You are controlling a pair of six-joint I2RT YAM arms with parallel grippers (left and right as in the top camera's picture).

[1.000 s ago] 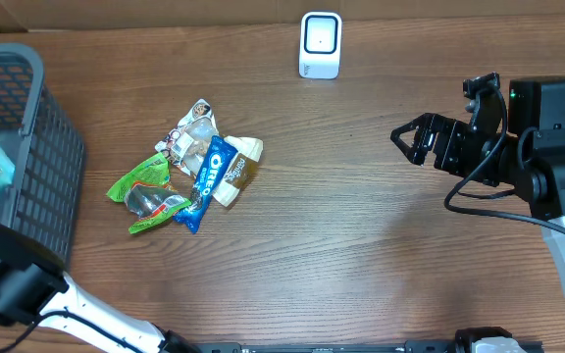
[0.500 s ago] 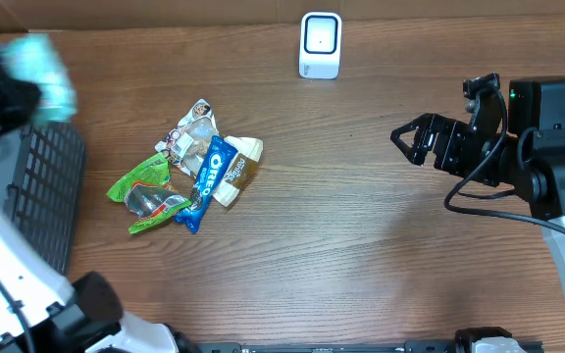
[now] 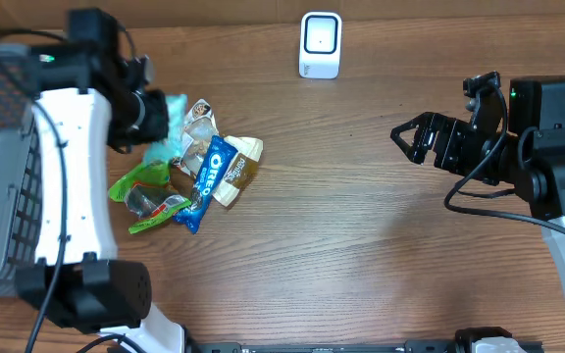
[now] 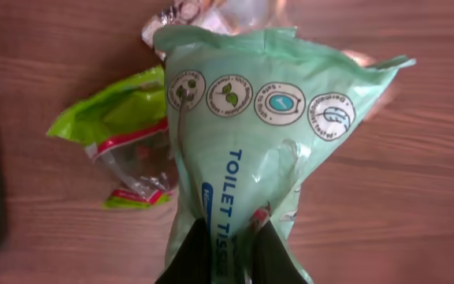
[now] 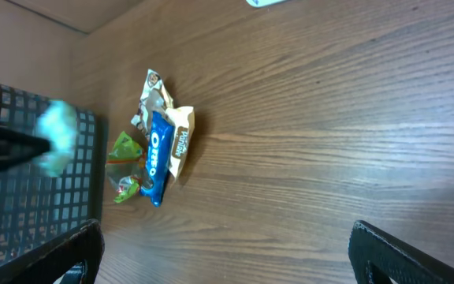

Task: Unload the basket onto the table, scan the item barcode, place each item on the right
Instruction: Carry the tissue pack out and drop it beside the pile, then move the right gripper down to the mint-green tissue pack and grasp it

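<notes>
My left gripper (image 3: 153, 114) is shut on a mint-green toilet tissue pack (image 3: 172, 120), holding it above the left edge of the snack pile. In the left wrist view the pack (image 4: 258, 134) fills the middle, with the gripper (image 4: 231, 254) pinching its lower end; no barcode shows on the visible face. A white scanner (image 3: 320, 44) stands at the table's far edge. At the right, my right gripper (image 3: 409, 138) hangs open and empty above bare wood, its fingers (image 5: 69, 252) wide apart.
A pile of snack packs lies left of centre: a blue Oreo pack (image 3: 209, 181), a green bag (image 3: 145, 191) and beige wrappers (image 3: 241, 162). A dark mesh basket (image 3: 8, 167) stands at the left edge.
The left arm swung from the basket side to the right, carrying the tissue pack to the snack pile. The right arm has not moved.
</notes>
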